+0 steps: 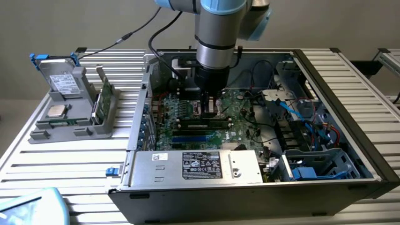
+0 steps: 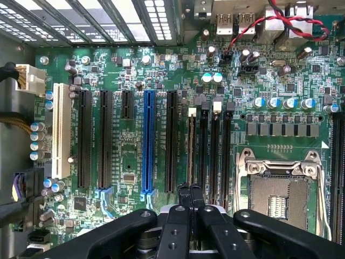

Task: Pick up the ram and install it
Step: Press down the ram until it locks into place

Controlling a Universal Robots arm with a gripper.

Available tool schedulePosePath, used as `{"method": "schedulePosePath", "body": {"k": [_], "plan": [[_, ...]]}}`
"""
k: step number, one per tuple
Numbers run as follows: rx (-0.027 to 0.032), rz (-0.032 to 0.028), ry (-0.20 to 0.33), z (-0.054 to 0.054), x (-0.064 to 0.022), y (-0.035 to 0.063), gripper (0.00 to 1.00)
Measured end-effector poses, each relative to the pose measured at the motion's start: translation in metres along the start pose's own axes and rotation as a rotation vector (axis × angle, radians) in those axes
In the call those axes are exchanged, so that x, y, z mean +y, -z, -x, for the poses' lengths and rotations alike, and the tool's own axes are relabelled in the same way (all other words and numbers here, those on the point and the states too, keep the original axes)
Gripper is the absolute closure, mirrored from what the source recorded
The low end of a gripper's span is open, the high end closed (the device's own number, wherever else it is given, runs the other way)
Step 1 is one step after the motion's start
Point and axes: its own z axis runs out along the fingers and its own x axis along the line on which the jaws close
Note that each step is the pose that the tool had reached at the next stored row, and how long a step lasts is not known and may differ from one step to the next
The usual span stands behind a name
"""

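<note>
The ram (image 2: 191,145) is a thin stick seen edge-on, standing in one of the long black slots on the green motherboard (image 2: 129,162) beside the empty processor socket. In the exterior view the ram (image 1: 203,123) is a dark strip lying across the board inside the open computer case. My gripper (image 2: 190,190) is shut, its fingers pressed together with nothing between them, right over the near end of the stick. From outside, the gripper (image 1: 211,112) points straight down onto the board. I cannot tell whether the tips touch the stick.
A silver power supply (image 1: 200,166) fills the case's front, with a drive cage and blue cables (image 1: 312,164) at the exterior view's right. A grey holder (image 1: 72,117) on the slatted table holds an upright green board (image 1: 103,96). A blue slot (image 2: 148,140) lies nearby.
</note>
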Motion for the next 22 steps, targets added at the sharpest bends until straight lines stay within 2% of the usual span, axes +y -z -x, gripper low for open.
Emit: {"method": "schedulePosePath", "body": {"k": [1, 3, 5, 11, 22], "plan": [[-0.0024, -0.0011, 0.0, 0.0, 0.0, 0.0024, 0.89], [-0.0011, 0.0, 0.0, -0.001, 0.0008, 0.0116, 0.89], [-0.0012, -0.0001, 0.0, -0.001, 0.0011, 0.0157, 0.89], [-0.0039, -0.0001, 0.0, -0.002, 0.0011, 0.0173, 0.89], [-0.0039, -0.0001, 0.0, -0.002, 0.0011, 0.0174, 0.89]]}}
